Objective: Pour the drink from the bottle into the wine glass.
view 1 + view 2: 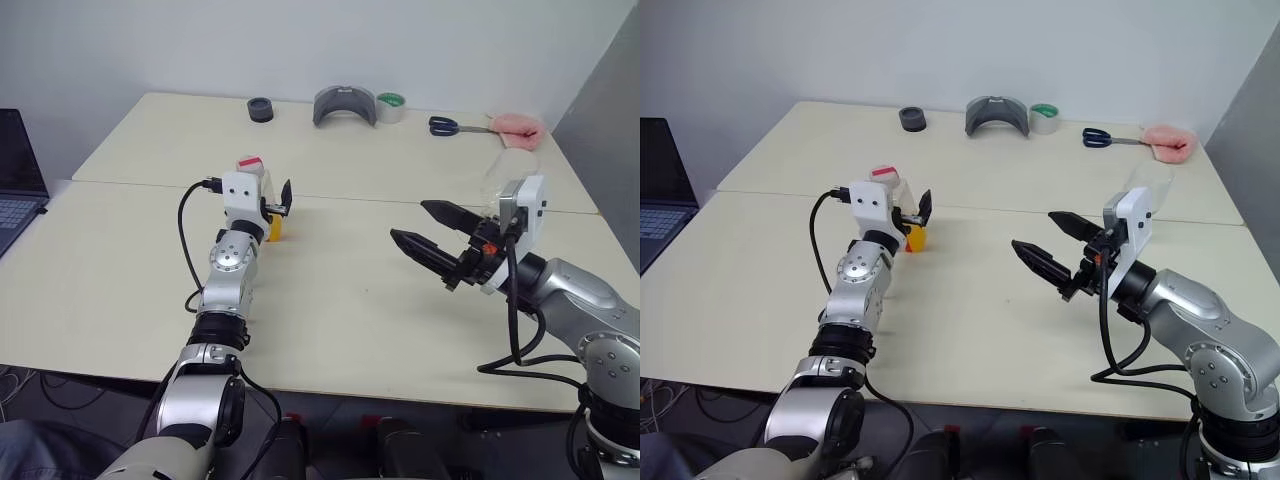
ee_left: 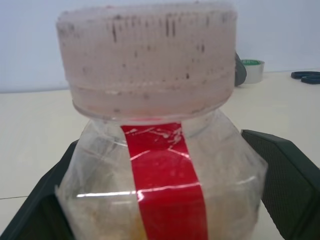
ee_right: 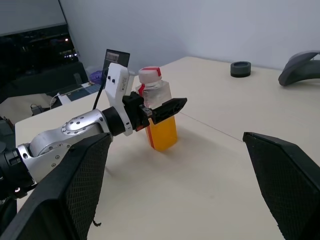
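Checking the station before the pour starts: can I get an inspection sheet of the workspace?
Surface: cream table, bare in the middle.
Job's things: bottle upright, capped, orange drink in its lower part; wine glass behind the right arm, largely hidden.
Clutter: along the far edge, black ring, grey curved piece, tape roll, scissors, pink cloth.
Grippers: left gripper open, fingers either side of the bottle; right gripper open, empty, above the table.
Cables: black cable on the left arm, another on the right.
Surroundings: laptop at left, pale wall.
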Controlling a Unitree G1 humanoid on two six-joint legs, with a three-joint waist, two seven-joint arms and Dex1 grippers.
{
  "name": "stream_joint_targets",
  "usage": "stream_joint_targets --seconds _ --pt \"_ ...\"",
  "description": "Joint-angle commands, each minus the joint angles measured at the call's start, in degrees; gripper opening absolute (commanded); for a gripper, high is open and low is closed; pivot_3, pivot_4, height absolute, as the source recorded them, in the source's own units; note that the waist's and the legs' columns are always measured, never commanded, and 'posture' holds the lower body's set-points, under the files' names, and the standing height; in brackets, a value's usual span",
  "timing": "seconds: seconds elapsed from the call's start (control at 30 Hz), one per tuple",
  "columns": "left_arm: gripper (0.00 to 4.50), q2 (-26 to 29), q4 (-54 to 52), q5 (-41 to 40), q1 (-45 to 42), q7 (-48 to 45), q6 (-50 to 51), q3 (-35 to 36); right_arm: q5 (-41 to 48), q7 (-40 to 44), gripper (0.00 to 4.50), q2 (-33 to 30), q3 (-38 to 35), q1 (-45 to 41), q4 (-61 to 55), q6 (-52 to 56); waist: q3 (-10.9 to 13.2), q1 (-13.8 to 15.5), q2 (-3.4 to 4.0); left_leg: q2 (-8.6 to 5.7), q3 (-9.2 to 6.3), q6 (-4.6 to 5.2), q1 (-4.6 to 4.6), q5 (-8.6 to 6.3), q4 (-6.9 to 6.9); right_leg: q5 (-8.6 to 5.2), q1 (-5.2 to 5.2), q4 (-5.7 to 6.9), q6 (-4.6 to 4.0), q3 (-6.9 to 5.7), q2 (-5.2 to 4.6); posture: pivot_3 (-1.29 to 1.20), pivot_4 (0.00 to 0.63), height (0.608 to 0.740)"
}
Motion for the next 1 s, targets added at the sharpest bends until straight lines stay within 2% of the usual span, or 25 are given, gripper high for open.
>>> stream_joint_targets --seconds 0.03,1.0 --pt "4.47 0.3 -2.32 -0.07 -1.43 0.01 -0.62 0.1 0.34 0.19 4.5 0.03 -0.42 -0.78 -1.27 -1.47 0.0 0.0 0.0 0.0 0.0 0.0 0.0 0.0 0.0 0.0 0.0 0.0 0.0 0.0 0.0 0.0 0.15 0.74" --pt "4.47 0.05 -5.65 -0.04 -0.37 0.9 1.18 0.2 -0.07 0.82 4.5 0.04 0.49 -1.0 -0.82 -2.24 0.0 0.0 0.0 0.0 0.0 0.0 0.0 0.0 0.0 0.0 0.0 0.01 0.0 0.0 0.0 0.0 0.15 0.74"
